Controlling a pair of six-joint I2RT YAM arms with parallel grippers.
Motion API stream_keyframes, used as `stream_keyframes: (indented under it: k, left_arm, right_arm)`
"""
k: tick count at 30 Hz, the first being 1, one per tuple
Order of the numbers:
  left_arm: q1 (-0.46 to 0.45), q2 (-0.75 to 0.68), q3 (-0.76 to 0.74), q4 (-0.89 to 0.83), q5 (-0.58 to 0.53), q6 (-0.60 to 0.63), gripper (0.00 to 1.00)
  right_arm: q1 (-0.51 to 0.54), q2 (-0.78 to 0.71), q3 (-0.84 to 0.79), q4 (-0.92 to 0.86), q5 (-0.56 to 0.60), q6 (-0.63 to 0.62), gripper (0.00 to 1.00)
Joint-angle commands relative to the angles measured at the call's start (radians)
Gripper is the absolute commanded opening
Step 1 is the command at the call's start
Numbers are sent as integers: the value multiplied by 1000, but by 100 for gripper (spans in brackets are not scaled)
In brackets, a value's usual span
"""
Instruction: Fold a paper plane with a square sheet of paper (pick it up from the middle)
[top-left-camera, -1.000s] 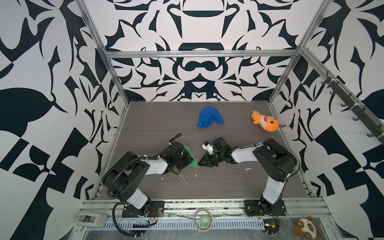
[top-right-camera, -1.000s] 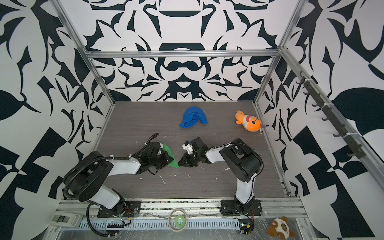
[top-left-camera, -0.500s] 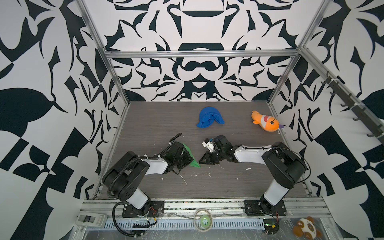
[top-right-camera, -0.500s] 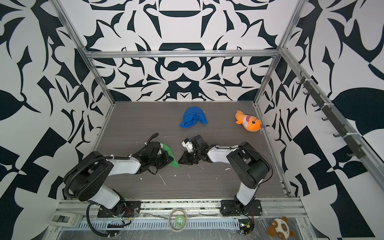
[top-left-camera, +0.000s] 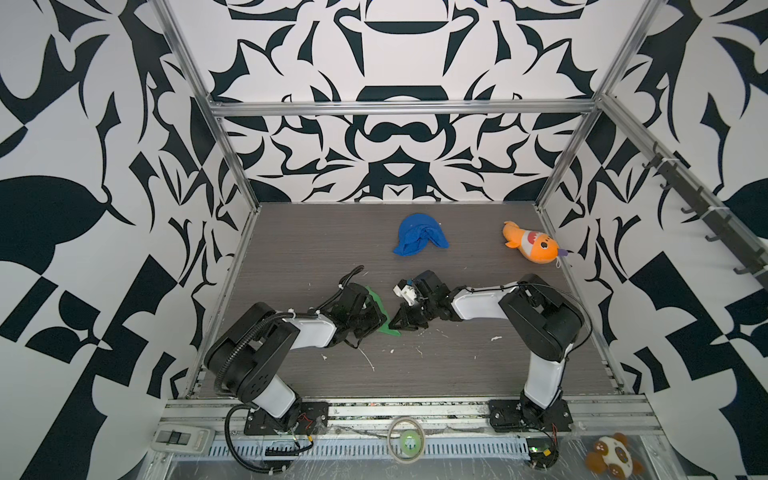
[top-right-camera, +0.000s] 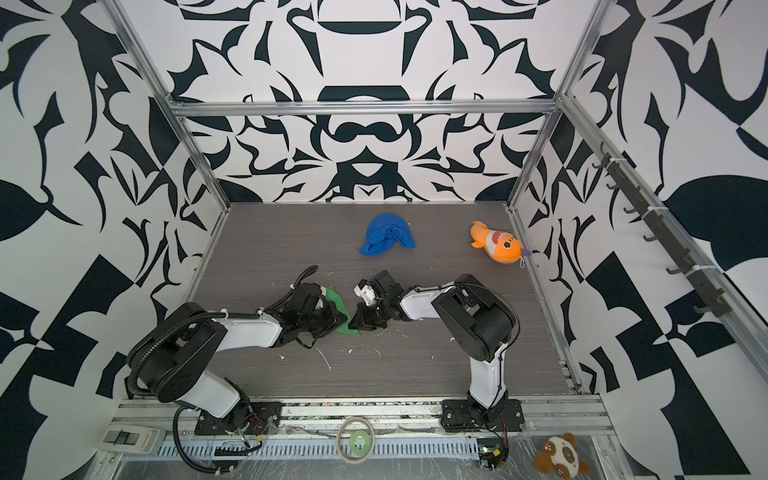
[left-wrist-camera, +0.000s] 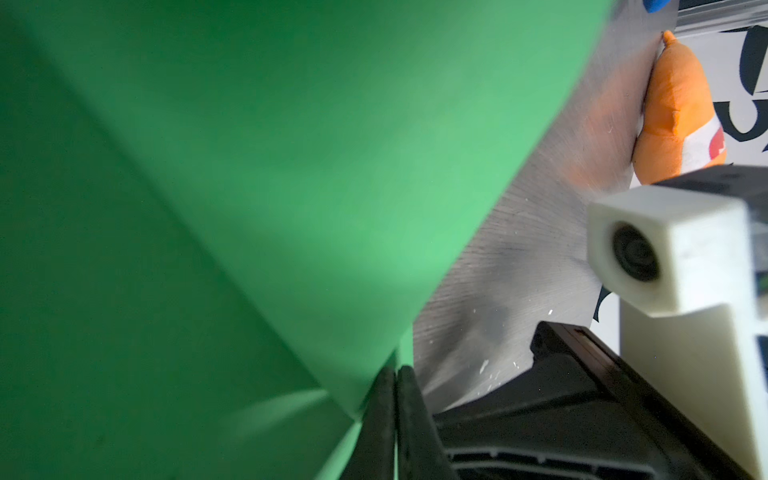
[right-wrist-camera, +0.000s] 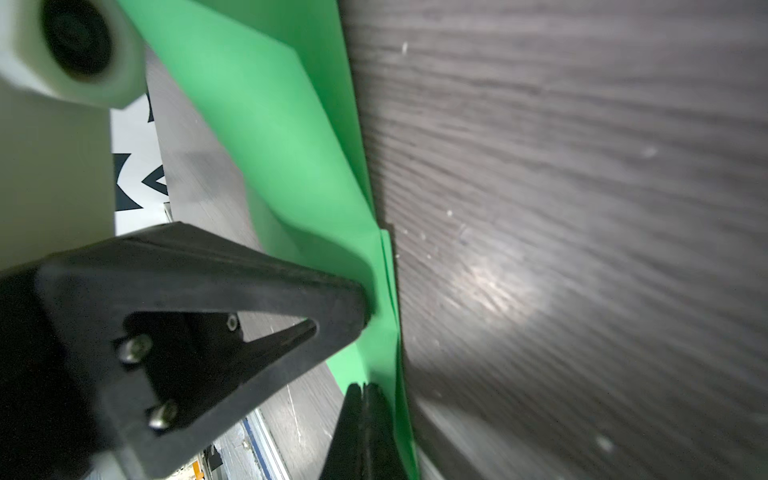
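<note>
On the worktop (top-left-camera: 457, 365), find left gripper (top-left-camera: 374, 321) with fingers (left-wrist-camera: 380, 419) clamped on the green sheet (top-left-camera: 376, 300), held tilted. Note right gripper (top-left-camera: 400, 323) opposite, fingers (right-wrist-camera: 353, 419) pressed together, touching the sheet's near corner. Beyond, locate blue cloth (top-left-camera: 419, 239) and orange plush fish (top-left-camera: 530, 247).

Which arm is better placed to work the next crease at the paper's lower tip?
Right, probably. The left tool is shut on the green paper and occupied holding it. The right tool is shut beside the paper's lower tip, seemingly clamping nothing, so it can press there.
</note>
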Motion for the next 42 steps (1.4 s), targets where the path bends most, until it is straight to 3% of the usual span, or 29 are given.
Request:
stream_keyframes:
  k: [1,26,31,34,42]
  left_arm:
    - [1,26,2,-88,-44,-9,8]
    - [1,14,1,-118,-64,-3,7]
    - [1,12,6,-118,-61,0,7]
    - [1,17,10,-115,-59,0,7]
    - [1,16,14,-112,-53,0,7]
  right_arm:
    - [5,-7,10,-14,16,4,0]
    - [4,-169,-195,-63,45,8,0]
    - [4,-205,-133,-33,31,3,0]
    - [4,-157,-90,12,-3,14,0]
    - [4,-55,-10,15,41,16,0]
